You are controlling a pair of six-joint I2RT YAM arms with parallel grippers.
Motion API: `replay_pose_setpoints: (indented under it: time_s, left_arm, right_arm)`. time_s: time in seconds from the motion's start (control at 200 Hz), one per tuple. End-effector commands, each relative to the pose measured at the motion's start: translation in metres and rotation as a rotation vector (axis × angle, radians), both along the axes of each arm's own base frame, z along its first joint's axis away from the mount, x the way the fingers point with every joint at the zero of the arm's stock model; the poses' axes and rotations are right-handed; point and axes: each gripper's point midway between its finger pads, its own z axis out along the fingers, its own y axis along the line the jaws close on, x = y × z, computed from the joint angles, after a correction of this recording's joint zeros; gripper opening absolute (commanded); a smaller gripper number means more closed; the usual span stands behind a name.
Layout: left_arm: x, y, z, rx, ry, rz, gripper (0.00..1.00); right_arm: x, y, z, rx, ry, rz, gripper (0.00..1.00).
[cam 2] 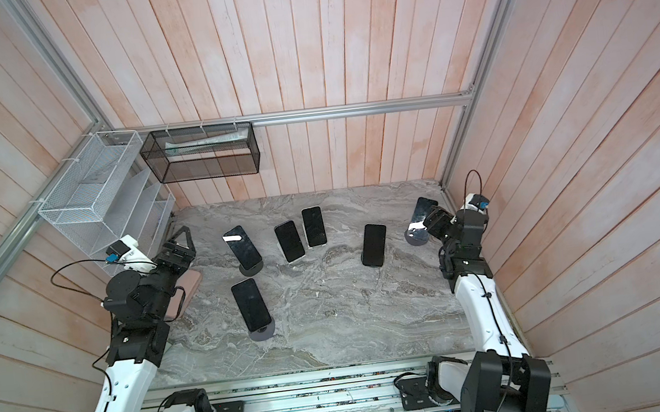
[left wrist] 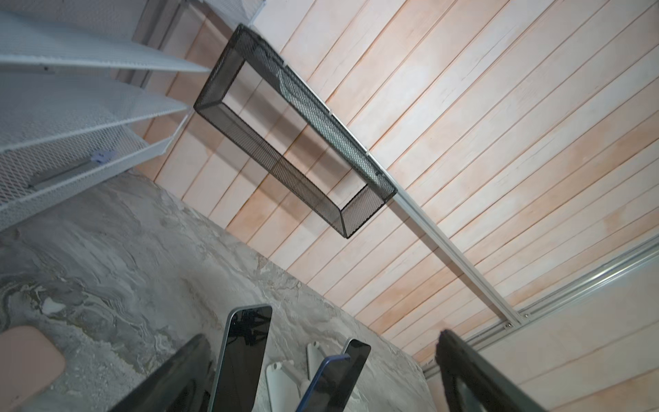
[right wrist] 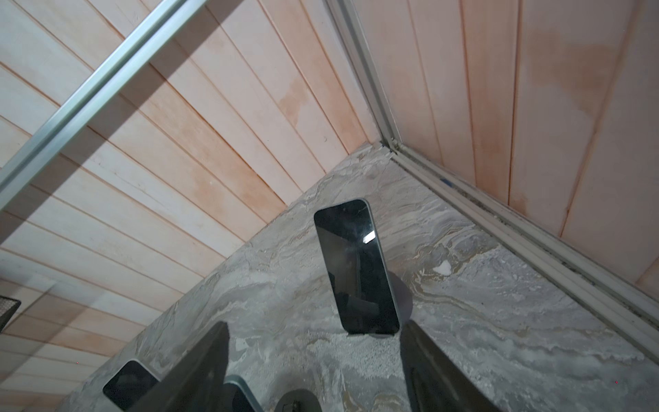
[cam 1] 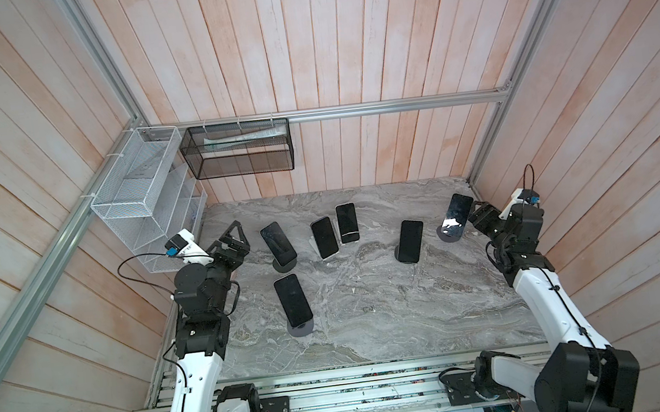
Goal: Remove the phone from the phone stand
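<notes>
A black-screened phone (cam 1: 457,210) (cam 2: 420,211) (right wrist: 356,264) leans on a round dark phone stand (cam 1: 450,235) (cam 2: 416,239) at the table's far right. My right gripper (cam 1: 475,217) (cam 2: 435,221) (right wrist: 315,326) is open just in front of the phone's lower end. One dark finger (right wrist: 428,364) sits beside the phone's bottom corner, and nothing lies between the jaws. My left gripper (cam 1: 235,235) (cam 2: 181,243) (left wrist: 322,335) is open and empty at the far left, pointing toward the middle phones.
Several more phones stand on stands: (cam 1: 278,244), (cam 1: 324,237), (cam 1: 347,222), (cam 1: 410,240), (cam 1: 292,301). A pink flat item (cam 2: 186,289) lies under the left arm. A white mesh rack (cam 1: 144,201) and a black mesh basket (cam 1: 239,149) hang on the walls.
</notes>
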Motion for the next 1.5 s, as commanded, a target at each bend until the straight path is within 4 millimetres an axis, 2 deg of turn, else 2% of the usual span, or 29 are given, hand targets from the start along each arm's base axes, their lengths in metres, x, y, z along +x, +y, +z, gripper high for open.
replay_pose_setpoints:
  time_s: [0.0, 0.145, 0.205, 0.255, 0.34, 0.44, 0.545, 0.755, 0.92, 1.005, 1.09, 1.245, 1.37, 1.495]
  left_arm:
    - [-0.004, -0.013, 0.004, -0.001, 0.019, -0.080, 1.00]
    - [0.001, -0.008, -0.014, 0.020, 0.132, -0.053, 1.00]
    - [0.003, -0.007, -0.021, 0.024, 0.169, -0.051, 1.00]
    - [0.004, -0.011, -0.027, 0.016, 0.185, -0.073, 1.00]
    - [0.006, -0.018, -0.036, -0.015, 0.211, -0.112, 1.00]
    - [0.005, -0.020, -0.046, -0.026, 0.256, -0.125, 1.00]
    - [-0.001, -0.023, -0.061, -0.037, 0.315, -0.138, 1.00]
    - [-0.029, -0.031, -0.095, -0.056, 0.426, -0.179, 1.00]
    - [-0.052, -0.035, -0.113, -0.083, 0.480, -0.197, 1.00]
    - [-0.061, -0.037, -0.120, -0.105, 0.503, -0.204, 1.00]
    - [-0.069, -0.042, -0.124, -0.123, 0.520, -0.233, 1.00]
    - [-0.082, -0.046, -0.127, -0.115, 0.545, -0.261, 1.00]
    - [-0.088, -0.051, -0.117, -0.119, 0.550, -0.287, 1.00]
    - [-0.090, -0.054, -0.104, -0.122, 0.553, -0.308, 1.00]
  right_arm:
    - [-0.010, 0.032, -0.014, 0.008, 0.092, 0.100, 0.77]
    - [-0.017, 0.081, -0.023, -0.054, 0.145, 0.214, 0.77]
    - [-0.023, 0.116, -0.030, -0.023, 0.158, 0.318, 0.77]
    - [-0.030, 0.152, -0.037, 0.007, 0.172, 0.434, 0.77]
    - [-0.040, 0.191, -0.045, -0.035, 0.220, 0.527, 0.77]
    - [-0.046, 0.206, -0.041, -0.117, 0.243, 0.528, 0.78]
    - [-0.048, 0.223, -0.034, -0.124, 0.235, 0.568, 0.78]
    - [-0.051, 0.255, -0.041, -0.178, 0.251, 0.601, 0.79]
    - [-0.057, 0.267, -0.044, -0.234, 0.261, 0.575, 0.80]
    - [-0.066, 0.271, -0.045, -0.227, 0.257, 0.592, 0.80]
    - [-0.078, 0.265, -0.051, -0.211, 0.287, 0.588, 0.80]
    - [-0.097, 0.242, -0.054, -0.225, 0.309, 0.529, 0.81]
    - [-0.111, 0.227, -0.046, -0.244, 0.309, 0.466, 0.81]
    - [-0.124, 0.232, -0.037, -0.217, 0.270, 0.503, 0.81]
